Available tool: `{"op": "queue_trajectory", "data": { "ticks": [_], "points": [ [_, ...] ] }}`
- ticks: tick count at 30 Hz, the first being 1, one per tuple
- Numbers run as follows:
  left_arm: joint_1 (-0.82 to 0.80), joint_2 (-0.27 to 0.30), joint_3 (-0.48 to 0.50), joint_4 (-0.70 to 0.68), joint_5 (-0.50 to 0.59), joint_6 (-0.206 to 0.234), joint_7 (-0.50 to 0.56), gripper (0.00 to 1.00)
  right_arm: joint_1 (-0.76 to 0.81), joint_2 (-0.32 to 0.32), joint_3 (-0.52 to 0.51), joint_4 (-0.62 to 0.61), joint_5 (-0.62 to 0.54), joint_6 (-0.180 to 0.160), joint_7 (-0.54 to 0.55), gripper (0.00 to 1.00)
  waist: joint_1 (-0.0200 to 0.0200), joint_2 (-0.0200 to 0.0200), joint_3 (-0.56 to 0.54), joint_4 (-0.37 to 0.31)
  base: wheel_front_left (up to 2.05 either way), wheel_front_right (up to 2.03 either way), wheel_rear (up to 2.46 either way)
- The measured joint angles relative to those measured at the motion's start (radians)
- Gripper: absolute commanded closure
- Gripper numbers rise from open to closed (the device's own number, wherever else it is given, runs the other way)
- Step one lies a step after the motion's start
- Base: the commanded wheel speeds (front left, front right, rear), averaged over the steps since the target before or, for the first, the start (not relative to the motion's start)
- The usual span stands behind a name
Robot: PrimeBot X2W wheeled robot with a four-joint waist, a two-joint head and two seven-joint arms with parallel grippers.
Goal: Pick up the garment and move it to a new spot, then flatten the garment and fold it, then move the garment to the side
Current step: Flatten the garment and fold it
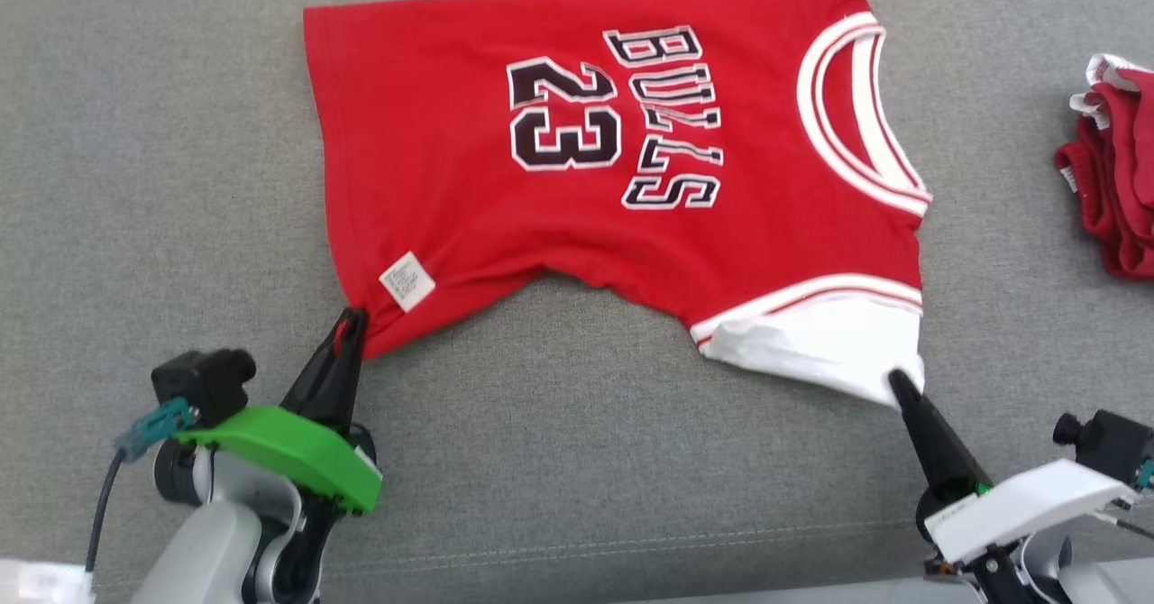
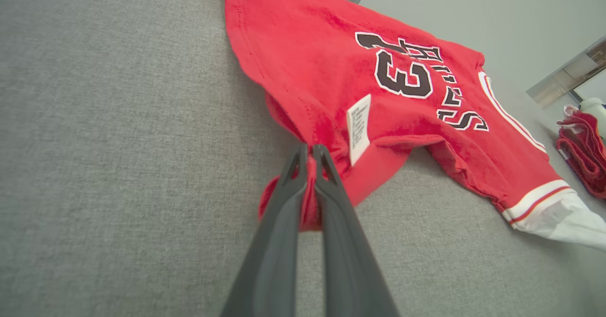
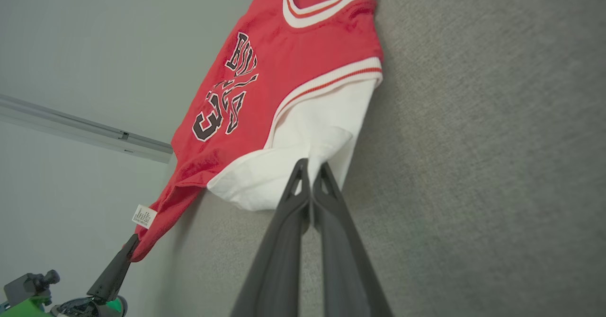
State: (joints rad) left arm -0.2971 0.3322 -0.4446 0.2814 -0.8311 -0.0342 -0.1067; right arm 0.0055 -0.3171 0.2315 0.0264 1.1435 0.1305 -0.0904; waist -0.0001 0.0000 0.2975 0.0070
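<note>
**Two corners pinched, near edge wants stretching**

The jersey (image 1: 577, 162) lies face up on the grey tabletop (image 1: 135, 180), hem to the robot's left and collar to its right, with most of it resting flat. The left gripper (image 1: 353, 320) is pressed together on the red hem corner just beside the label (image 1: 407, 280). The left wrist view shows a wad of red cloth bunched between the fingers. The right gripper (image 1: 897, 379) is pinched shut on the tip of the white sleeve (image 1: 811, 343).

This looks to me like the flattening step. Between the two grips the near edge arcs away from the robot and puckers into folds, so there is slack to take out. I'd draw the grippers apart — gently, and evenly on both sides — until that edge runs straight, keeping them low so the far part doesn't lift or drag. A light tug toward the robot should smooth the creases under the lettering.

The right grip holds very little cloth (only the sleeve's tip, from what I can see), so a hard pull might slip it free. The red pile (image 1: 1113, 180) sits well apart on the right — no worry there.
</note>
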Motion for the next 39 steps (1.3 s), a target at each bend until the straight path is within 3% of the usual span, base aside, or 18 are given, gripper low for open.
{"op": "queue_trajectory", "data": {
  "ticks": [8, 23, 32, 39],
  "points": [
    [0.235, 0.068, 0.039, -0.22, -0.082, 0.091, 0.075, 1.0, 0.196, 0.037, -0.081, -0.094, -0.04, 0.0, 0.143, 1.0, 0.0, 0.0, -0.059, -0.008, 0.0, 0.0, 0.0],
    [0.471, 0.163, 0.067, -0.462, -0.153, 0.219, 0.187, 1.0, 0.416, 0.211, -0.288, -0.299, -0.168, 0.0, 0.424, 1.0, 0.0, 0.0, -0.117, -0.034, 0.0, 0.0, 0.0],
    [0.422, 0.173, 0.09, -0.497, -0.151, 0.238, 0.195, 1.0, 0.321, 0.249, -0.344, -0.365, -0.227, 0.0, 0.459, 1.0, 0.0, 0.0, -0.109, -0.03, 0.0, 0.0, 0.0],
    [0.309, 0.147, 0.086, -0.439, -0.154, 0.225, 0.212, 1.0, 0.142, 0.248, -0.318, -0.296, -0.279, 0.0, 0.451, 1.0, 0.0, 0.0, -0.086, -0.031, 0.0, 0.0, 0.0]
  ]
}}
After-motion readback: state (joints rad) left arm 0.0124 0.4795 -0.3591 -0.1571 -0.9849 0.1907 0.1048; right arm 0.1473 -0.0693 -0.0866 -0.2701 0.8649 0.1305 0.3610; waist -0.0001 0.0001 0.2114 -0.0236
